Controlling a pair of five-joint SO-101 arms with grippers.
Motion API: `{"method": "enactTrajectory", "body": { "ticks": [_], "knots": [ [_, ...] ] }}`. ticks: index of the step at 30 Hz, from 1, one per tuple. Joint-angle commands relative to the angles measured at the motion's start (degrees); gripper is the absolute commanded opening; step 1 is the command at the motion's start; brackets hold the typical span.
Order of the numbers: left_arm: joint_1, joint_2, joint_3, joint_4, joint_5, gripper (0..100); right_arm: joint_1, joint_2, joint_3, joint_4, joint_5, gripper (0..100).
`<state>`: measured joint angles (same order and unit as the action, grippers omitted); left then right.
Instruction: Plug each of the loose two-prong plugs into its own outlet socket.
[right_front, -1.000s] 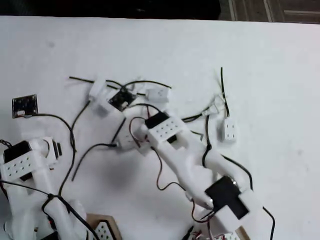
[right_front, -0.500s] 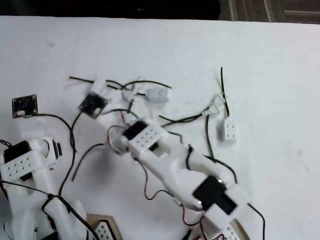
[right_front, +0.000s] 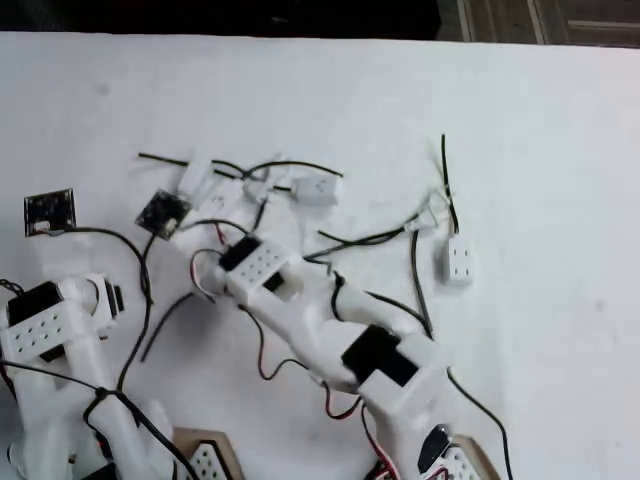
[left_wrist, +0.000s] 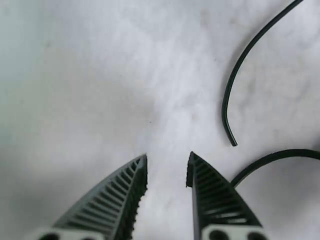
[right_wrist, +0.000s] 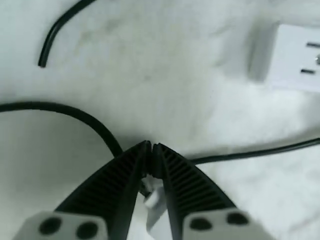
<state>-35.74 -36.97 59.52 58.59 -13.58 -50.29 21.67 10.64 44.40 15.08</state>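
Lining the prongs up with the slots looks like the step in hand. On the white table (right_front: 560, 120) the right arm (right_front: 320, 320) lies stretched toward the tangle of wires. An outlet socket (right_wrist: 297, 60) lies near its tip but apart from it, slots showing. The right gripper (right_wrist: 150, 146) is clenched on a small white plug (right_wrist: 152, 200), and the black cord (right_wrist: 85, 117) trails away beside the fingertips.

The plug's prongs are hidden behind the fingers, so their heading cannot be told. The plug probably needs turning until it faces the slots squarely, then a straight push. The loose socket may well slide on the smooth table.

The left arm (right_front: 50, 335) sits folded at the table's near corner. The left gripper (left_wrist: 167, 159) is released, jaws apart over bare table with nothing between them. It could brace the socket.

A second socket block (right_front: 315, 188) and a third socket block (right_front: 458, 260) lie farther out. Black wires cross between them and could snag the held cord. A small dark board (right_front: 49, 209) lies off to the side, and a cut cord end (left_wrist: 232, 142) rests just beside the left gripper.
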Motion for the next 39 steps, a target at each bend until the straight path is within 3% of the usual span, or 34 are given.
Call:
{"method": "enactTrajectory", "body": {
  "ticks": [1,15,26,39],
  "knots": [
    [-0.31,-1.8,-1.58,-0.97,0.44,14,-0.48,-1.98,-1.76,5.93,0.26,1.8],
    [-0.31,-1.8,-1.14,-1.85,0.44,14,2.59,-12.44,-1.85,18.42,0.26,1.8],
    [-0.13,-1.8,-1.14,-1.85,0.44,14,26.42,-37.05,-0.97,33.01,0.26,2.1],
    [-0.13,-1.8,-1.05,-1.85,0.44,14,47.69,-39.87,8.44,31.08,-0.79,2.1]
  ]
}}
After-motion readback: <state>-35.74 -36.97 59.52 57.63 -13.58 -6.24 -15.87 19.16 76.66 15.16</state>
